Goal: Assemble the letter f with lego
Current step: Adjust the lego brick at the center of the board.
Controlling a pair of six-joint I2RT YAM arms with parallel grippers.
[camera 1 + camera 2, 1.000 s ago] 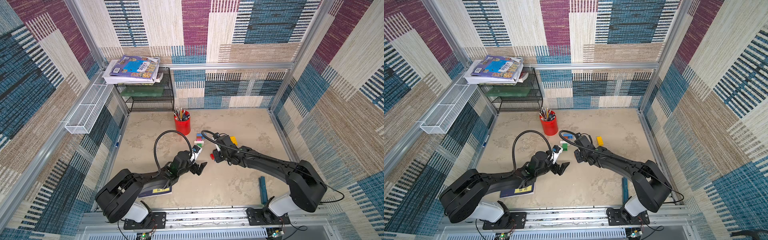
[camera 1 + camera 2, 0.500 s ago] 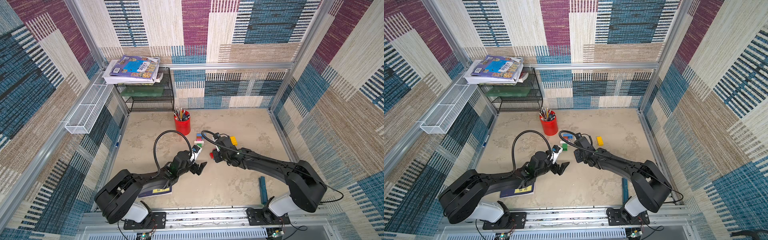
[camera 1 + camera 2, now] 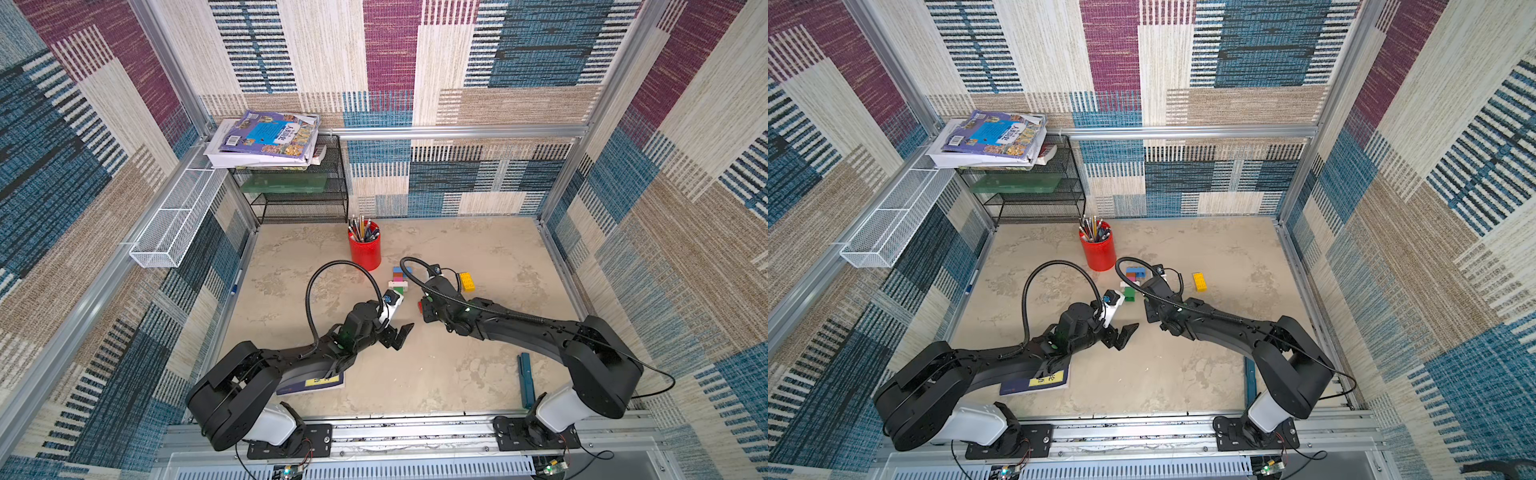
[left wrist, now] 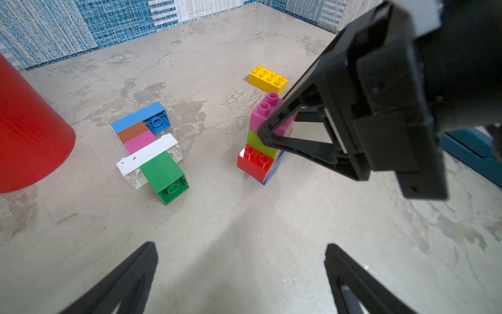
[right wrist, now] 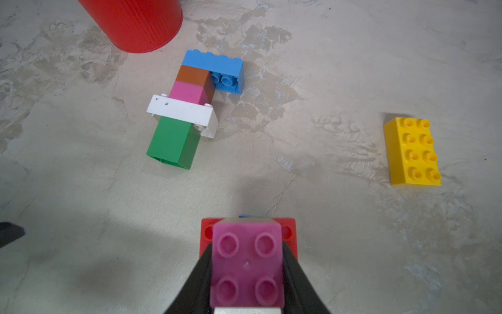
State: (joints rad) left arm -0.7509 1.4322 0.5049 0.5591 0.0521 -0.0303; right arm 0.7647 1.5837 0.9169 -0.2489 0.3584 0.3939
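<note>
1. Here, the right gripper [image 5: 247,251] clamps the pink brick [image 4: 264,114] topping an upright lime, red and blue stack [image 4: 256,161] mid-table.
2. The left gripper [image 4: 240,246] gapes wide, empty, above the table [image 4: 217,223].
3. The yellow brick [image 4: 268,79] lies apart.

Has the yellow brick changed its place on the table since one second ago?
No. The yellow brick lies flat on the same spot, studs up, exactly as far from the red pencil cup as before, in both top views.
</note>
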